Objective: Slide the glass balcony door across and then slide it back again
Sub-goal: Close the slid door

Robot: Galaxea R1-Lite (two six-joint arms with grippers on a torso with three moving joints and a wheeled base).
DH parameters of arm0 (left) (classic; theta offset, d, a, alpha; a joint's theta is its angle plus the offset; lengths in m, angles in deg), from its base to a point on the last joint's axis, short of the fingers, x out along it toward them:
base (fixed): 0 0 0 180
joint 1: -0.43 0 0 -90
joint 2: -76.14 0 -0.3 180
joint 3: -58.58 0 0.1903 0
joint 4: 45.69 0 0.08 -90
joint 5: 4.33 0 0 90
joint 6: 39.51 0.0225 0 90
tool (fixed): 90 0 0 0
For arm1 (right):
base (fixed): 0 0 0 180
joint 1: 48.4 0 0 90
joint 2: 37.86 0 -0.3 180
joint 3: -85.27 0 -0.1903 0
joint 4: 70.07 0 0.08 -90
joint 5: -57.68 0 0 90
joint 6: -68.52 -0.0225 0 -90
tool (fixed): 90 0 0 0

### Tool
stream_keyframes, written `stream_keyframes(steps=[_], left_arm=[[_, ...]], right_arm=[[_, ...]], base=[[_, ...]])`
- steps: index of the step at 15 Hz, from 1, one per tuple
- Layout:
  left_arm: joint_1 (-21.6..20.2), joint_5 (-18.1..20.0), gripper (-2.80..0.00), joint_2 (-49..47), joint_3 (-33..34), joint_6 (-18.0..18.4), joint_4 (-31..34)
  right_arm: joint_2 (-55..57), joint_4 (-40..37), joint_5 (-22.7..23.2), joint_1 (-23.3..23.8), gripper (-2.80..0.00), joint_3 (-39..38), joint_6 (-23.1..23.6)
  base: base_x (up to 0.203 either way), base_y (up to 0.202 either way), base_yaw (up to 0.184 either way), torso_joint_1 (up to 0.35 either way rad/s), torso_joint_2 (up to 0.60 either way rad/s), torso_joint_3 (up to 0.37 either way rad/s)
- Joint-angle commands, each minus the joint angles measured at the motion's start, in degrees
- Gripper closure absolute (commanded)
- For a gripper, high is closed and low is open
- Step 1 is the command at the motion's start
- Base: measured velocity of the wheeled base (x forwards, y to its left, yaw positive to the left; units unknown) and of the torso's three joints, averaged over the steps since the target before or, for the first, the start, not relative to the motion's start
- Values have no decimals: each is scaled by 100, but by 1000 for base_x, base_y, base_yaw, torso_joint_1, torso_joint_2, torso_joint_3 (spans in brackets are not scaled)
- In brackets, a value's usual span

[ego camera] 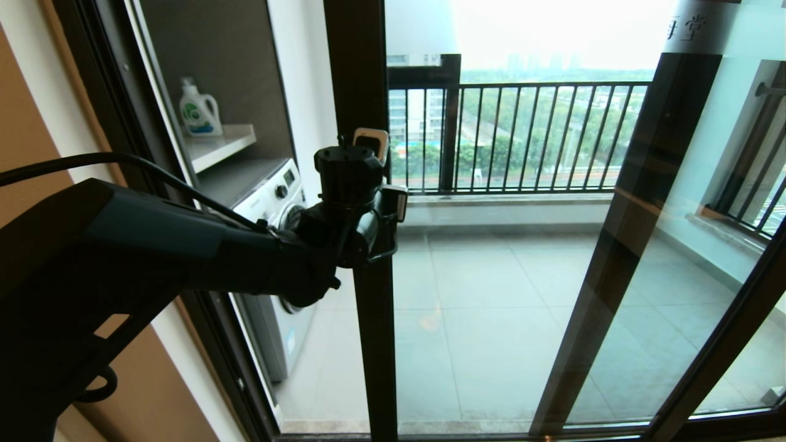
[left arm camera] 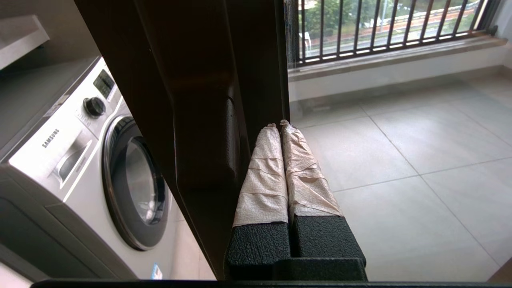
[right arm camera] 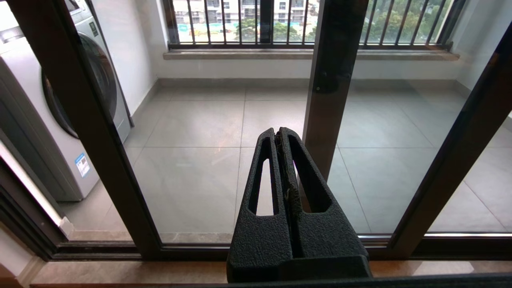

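The glass balcony door (ego camera: 370, 344) has a dark frame, and its left stile stands a little right of the wall frame, leaving an open gap. A frosted strip with characters (ego camera: 688, 27) runs along its top. My left gripper (ego camera: 389, 221) is shut with nothing between its taped fingers (left arm camera: 266, 168). It lies on the glass side of the stile (left arm camera: 192, 60), right beside the black handle (left arm camera: 204, 140). My right gripper (right arm camera: 279, 132) is shut and empty, held back from the door glass (right arm camera: 192, 168), well above the bottom track. It is out of the head view.
A white washing machine (ego camera: 276, 202) stands behind the gap, with a detergent bottle (ego camera: 199, 110) on the shelf above it. A second dark-framed panel's stile (ego camera: 632, 245) shows through the glass. The balcony railing (ego camera: 522, 135) is at the far end.
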Motion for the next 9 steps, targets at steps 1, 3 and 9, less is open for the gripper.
stream_keyframes(steps=[1,3,9], left_arm=[[-44,11,0,75,18,-4,-61],[-70,12,0,145,218,7,-261],[-254,47,0,315,930,13,-944]], right_arm=[[7,2,3,-2,0,-70,3],[7,2,3,-2,0,-70,3],[7,2,3,-2,0,-70,3]], base=[[0,0,0,0,0,0],[0,0,0,0,0,0],[0,0,0,0,0,0]])
